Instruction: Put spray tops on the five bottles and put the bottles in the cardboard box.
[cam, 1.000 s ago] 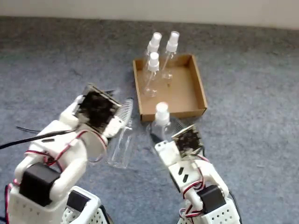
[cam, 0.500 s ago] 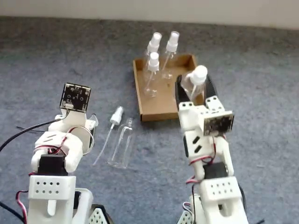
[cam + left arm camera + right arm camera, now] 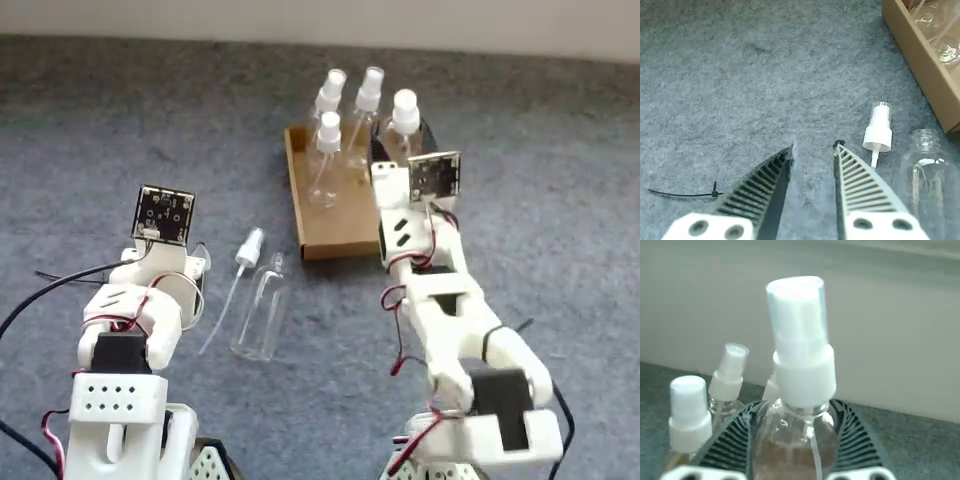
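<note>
The right gripper (image 3: 792, 415) is clamped on a clear plastic bottle with a white spray top (image 3: 404, 112), held upright about over the far right corner of the brown cardboard box (image 3: 300, 215), beside three capped bottles (image 3: 329, 135) standing there; the drop looks straight down. The left gripper (image 3: 814, 147), jaws partly apart and empty, hovers over the grey carpet (image 3: 120, 130), nearer to the loose white spray top (image 3: 878, 132) and the uncapped clear bottle (image 3: 930, 160) lying lengthwise off the box's left wall

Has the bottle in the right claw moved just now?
Yes. The clear plastic bottle with white spray top in the right claw went from before the brown cardboard box's near wall to its far side.
</note>
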Controlling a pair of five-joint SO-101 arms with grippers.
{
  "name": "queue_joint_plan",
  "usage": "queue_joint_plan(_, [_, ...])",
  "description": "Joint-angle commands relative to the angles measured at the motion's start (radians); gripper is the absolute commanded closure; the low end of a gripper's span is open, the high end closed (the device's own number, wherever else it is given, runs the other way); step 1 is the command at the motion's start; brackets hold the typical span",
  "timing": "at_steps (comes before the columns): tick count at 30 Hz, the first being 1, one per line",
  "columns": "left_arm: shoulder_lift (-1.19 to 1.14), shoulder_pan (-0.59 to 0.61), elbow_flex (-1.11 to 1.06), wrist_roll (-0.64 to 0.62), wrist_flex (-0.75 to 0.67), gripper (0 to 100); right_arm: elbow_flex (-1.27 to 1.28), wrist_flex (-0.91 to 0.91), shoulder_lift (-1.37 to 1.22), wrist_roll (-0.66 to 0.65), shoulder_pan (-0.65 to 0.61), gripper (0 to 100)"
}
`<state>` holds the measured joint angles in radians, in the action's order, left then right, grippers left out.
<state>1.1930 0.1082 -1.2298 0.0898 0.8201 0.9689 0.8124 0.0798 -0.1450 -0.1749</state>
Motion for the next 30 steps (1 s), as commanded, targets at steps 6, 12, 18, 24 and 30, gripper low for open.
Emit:
queue_joint_plan(6, [0.012, 0.012, 0.004, -0.011, -0.020, 87, -0.170, 0.183, -0.266, 0.003, 0.050, 99.4])
queue_joint_plan(12, [0.010, 0.010, 0.004, -0.011, -0.020, 87, -0.236, 0.182, -0.374, 0.003, 0.051, 99.4])
queue_joint_plan(18, [0.010, 0.010, 0.004, -0.011, -0.020, 87, -0.245, 0.182, -0.404, 0.005, 0.047, 99.4])
queue_joint_plan(24, [0.010, 0.010, 0.004, -0.011, -0.020, 87, -0.240, 0.182, -0.403, 0.005, 0.047, 98.8])
queue_joint_plan(30, [0.010, 0.010, 0.004, -0.011, -0.020, 87, -0.240, 0.180, -0.403, 0.003, 0.047, 98.8])
